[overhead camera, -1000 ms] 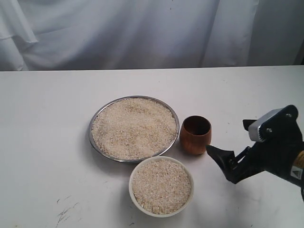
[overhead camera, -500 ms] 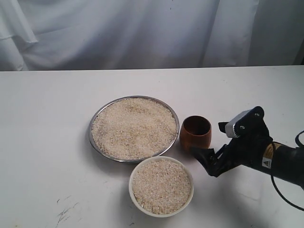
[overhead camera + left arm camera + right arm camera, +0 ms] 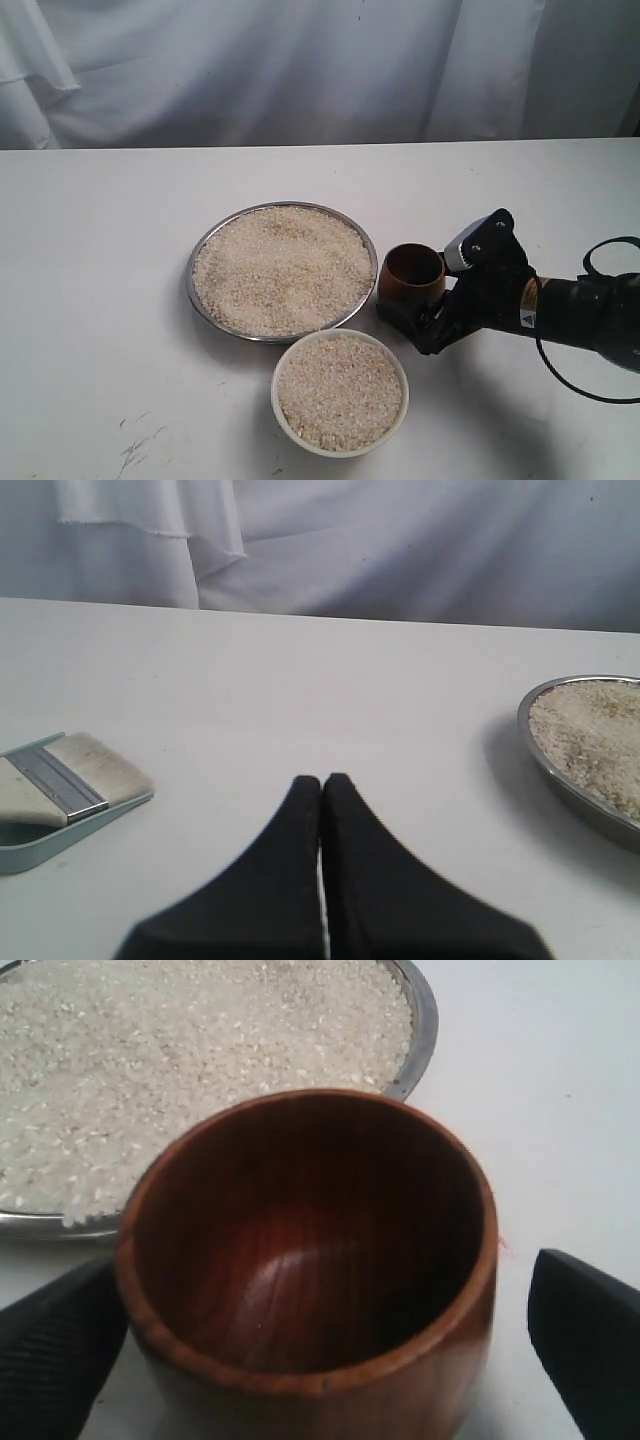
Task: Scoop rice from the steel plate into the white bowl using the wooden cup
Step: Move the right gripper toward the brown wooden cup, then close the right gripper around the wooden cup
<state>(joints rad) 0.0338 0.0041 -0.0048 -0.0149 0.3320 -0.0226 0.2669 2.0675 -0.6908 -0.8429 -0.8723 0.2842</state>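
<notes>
The steel plate [image 3: 203, 246] sits mid-table, heaped with rice [image 3: 280, 268]. Just in front of it stands the white bowl [image 3: 275, 392], also filled with rice [image 3: 340, 394]. The wooden cup [image 3: 412, 278] is upright and empty to the right of the plate. My right gripper [image 3: 418, 297] is open and low at the cup, one finger on each side. In the right wrist view the cup [image 3: 310, 1260] fills the space between the fingers [image 3: 55, 1355]; one finger touches or nearly touches its wall, the other stands apart. My left gripper [image 3: 322, 780] is shut and empty over bare table, left of the plate [image 3: 524, 712].
A flat beige thing with a dark band lies on a grey-green tray on the table in the left wrist view. White cloth hangs behind the table. The right arm and its cable [image 3: 590, 320] stretch along the table's right side.
My right gripper has come in from the right and lower, from clear of the cup to straddling it. The cup, plate and bowl have not moved.
</notes>
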